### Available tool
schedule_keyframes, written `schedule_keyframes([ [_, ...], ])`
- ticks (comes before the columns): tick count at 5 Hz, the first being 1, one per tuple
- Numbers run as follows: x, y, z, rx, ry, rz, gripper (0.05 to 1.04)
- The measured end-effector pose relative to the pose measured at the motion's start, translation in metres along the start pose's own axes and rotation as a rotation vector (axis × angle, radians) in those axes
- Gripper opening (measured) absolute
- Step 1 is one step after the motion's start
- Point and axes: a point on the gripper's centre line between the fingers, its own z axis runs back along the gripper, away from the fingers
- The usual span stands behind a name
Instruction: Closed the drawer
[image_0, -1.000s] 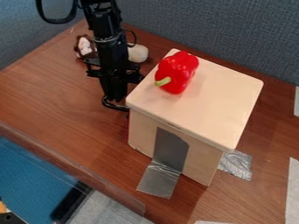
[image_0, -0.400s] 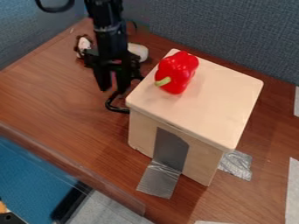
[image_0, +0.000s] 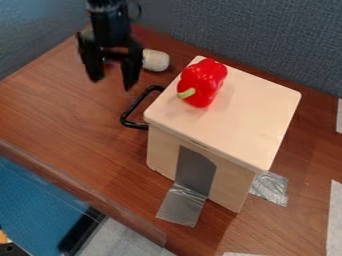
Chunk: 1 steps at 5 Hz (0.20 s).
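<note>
Black-handled drawer (image_0: 136, 104) looks shut; black two-finger end effector (image_0: 112, 83) just backed away from it, fingers spread. Task likely done.

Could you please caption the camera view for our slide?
Open gripper near the black handle of a wooden box topped with a red bell pepper.

Brown wood-grain desk (image_0: 67, 110). Pale wooden box (image_0: 244, 110) on it, black handle (image_0: 135, 104) on its left side. Silver tape strip (image_0: 182, 205) lies at its near face, crumpled silver patch (image_0: 270, 189) at its right side. Pale rounded object (image_0: 156, 60) toward the far left, beyond the box. White strip (image_0: 334, 215) at the right edge.
</note>
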Motion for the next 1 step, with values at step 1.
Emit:
schedule_keyframes([
  [1,-0.0065,-0.0032,0.0285,0.048,-0.035,-0.039,1.001],
])
